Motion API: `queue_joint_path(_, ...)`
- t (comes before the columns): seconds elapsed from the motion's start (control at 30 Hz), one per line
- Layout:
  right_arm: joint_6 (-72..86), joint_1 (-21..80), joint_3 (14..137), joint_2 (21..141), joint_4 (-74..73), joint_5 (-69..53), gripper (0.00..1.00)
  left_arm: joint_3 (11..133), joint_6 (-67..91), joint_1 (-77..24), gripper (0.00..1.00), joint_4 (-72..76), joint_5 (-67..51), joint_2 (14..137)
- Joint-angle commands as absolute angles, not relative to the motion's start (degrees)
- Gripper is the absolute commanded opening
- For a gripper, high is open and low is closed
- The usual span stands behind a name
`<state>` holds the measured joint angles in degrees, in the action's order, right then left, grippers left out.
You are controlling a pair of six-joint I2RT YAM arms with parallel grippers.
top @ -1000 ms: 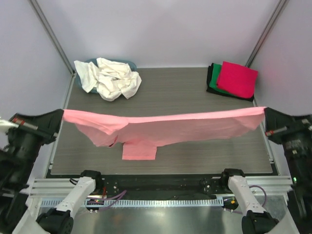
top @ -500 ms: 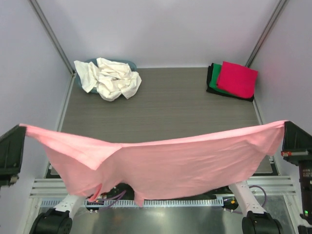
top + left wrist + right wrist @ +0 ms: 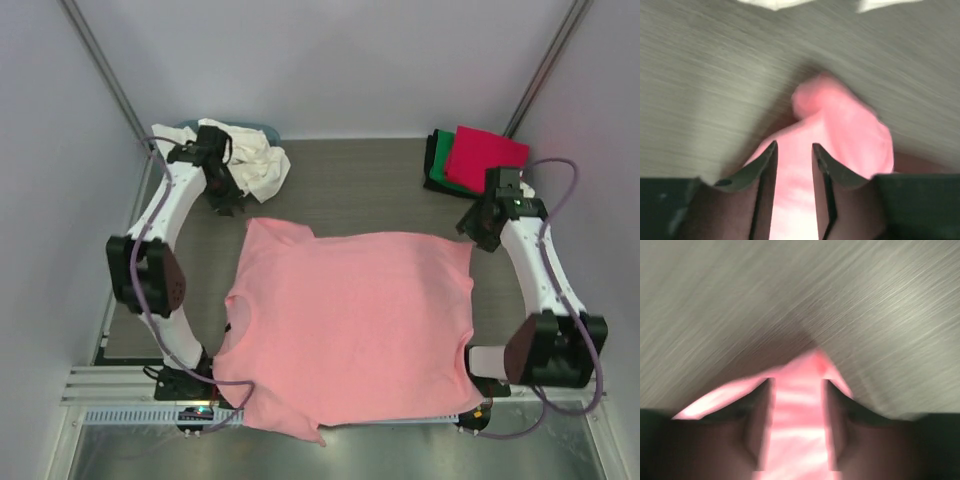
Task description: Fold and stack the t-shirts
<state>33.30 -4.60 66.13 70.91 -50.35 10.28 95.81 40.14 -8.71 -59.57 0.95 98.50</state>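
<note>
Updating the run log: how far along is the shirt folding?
Done: folded stack, red on top, far right. In progress: pink shirt spread flat, unfolded, just let go by the left fingers and right fingers. Left: fold and stack it, then the cream shirts, heaped far left.

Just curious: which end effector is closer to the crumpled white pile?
Left. The left end effector is beside the white pile; the right end effector is by the folded stack.

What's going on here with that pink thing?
A pink t-shirt lies spread flat on the table, not yet folded. The robot's left hand and right hand have each just let go of one of its far corners. A folded stack sits far right, crumpled cream shirts far left.
</note>
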Motion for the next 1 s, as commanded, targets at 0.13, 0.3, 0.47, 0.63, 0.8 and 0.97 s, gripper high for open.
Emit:
queue_joint_path(0.13,28.3,-4.6,72.2,74.9,-43.1,10.3,1.0,98.7,35.9,-9.1,0.68,-62.2,3.6,100.1)
queue_joint_path(0.3,27.0,-4.5,68.7,67.6,-43.1,6.0,1.0,88.7,35.7,-9.5,0.71,-57.0,3.4,91.2)
queue_joint_path(0.47,27.4,-4.5,58.6,65.1,-39.6,-3.1,1.0,75.5,36.5,-9.8,0.66,-49.2,2.6,82.7)
queue_joint_path(0.63,27.2,-4.0,52.9,70.2,-34.6,-10.1,0.98,62.5,37.5,-10.3,0.65,-40.4,0.3,80.2)
queue_joint_path(0.8,27.2,-3.1,51.2,77.1,-31.2,-12.0,0.97,58.6,38.4,-10.7,0.63,-31.8,-5.4,85.3)
queue_joint_path(0.97,26.6,-1.6,52.9,84.4,-29.3,-11.6,0.97,61.9,38.7,-12.2,0.59,-30.1,-6.2,93.8)
